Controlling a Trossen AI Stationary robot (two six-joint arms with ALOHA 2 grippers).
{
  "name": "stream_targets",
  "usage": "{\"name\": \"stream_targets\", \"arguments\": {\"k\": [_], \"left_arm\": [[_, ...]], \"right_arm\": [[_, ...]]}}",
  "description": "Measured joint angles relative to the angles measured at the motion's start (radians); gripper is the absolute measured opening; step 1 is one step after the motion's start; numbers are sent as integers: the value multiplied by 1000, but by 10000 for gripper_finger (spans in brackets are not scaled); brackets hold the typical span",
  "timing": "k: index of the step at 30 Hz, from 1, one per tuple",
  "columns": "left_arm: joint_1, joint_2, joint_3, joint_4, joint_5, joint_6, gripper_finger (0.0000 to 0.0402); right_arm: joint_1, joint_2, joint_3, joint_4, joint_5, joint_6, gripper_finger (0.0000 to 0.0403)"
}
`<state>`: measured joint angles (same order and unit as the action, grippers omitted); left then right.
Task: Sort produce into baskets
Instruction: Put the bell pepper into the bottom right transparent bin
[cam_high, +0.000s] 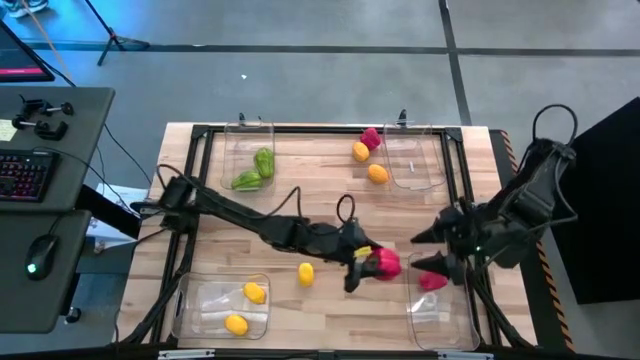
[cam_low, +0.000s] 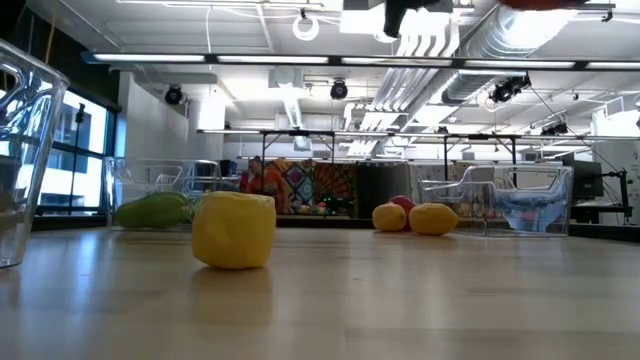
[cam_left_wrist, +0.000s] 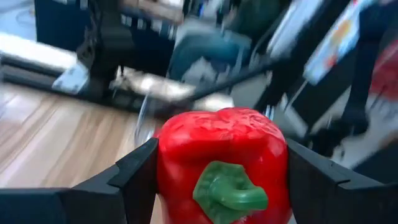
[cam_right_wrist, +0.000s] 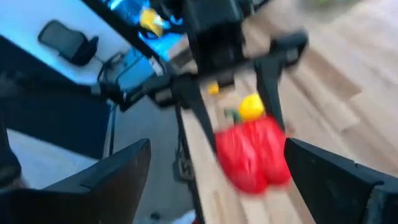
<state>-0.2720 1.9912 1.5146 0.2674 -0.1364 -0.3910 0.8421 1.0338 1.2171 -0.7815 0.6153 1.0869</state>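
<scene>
My left gripper (cam_high: 368, 266) reaches across the table from the left and is shut on a red toy pepper (cam_high: 386, 263) with a green stem (cam_left_wrist: 227, 190), just left of the near right basket (cam_high: 441, 318). My right gripper (cam_high: 420, 250) is open and empty and faces the pepper from the right. In the right wrist view the pepper (cam_right_wrist: 252, 152) lies ahead, between the open fingers. A yellow piece (cam_high: 306, 272) rests on the table, and it also shows in the low view (cam_low: 233, 230). A red piece (cam_high: 432, 281) lies at the near right basket's far end. My left gripper pinches the pepper's two opposite sides (cam_left_wrist: 163, 168) between its two fingers (cam_left_wrist: 134, 177), with the stem end turned back toward the wrist. The fingers come from the table's left. The pepper is lifted clear of the table.
The far left basket (cam_high: 250, 135) holds two green pieces (cam_high: 262, 160). The near left basket (cam_high: 200, 310) holds two yellow pieces (cam_high: 255, 292). A magenta piece (cam_high: 371, 138) and two orange pieces (cam_high: 377, 173) lie beside the far right basket (cam_high: 415, 175). A desk with a keyboard (cam_high: 25, 172) stands to the left.
</scene>
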Motion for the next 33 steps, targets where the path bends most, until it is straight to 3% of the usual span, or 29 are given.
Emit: {"name": "stream_targets", "arguments": {"k": [5,12,19,26,33], "left_arm": [[31,96,0,225,-1,-67,253],[58,182,4,352,5,-70,253],[69,280,149,325,102,-17,261],[60,396,362,157,103,71,264],[74,469,455,165,99,53,265]], "right_arm": [[-4,-23,-1,-2,56,-41,358],[-4,-13,-2,-30,57,-32,358],[-4,-11,-2,-53,57,-30,358],[-4,-10,-2,-57,57,-14,358],[-4,-5,-3,-62,67,-7,358]]}}
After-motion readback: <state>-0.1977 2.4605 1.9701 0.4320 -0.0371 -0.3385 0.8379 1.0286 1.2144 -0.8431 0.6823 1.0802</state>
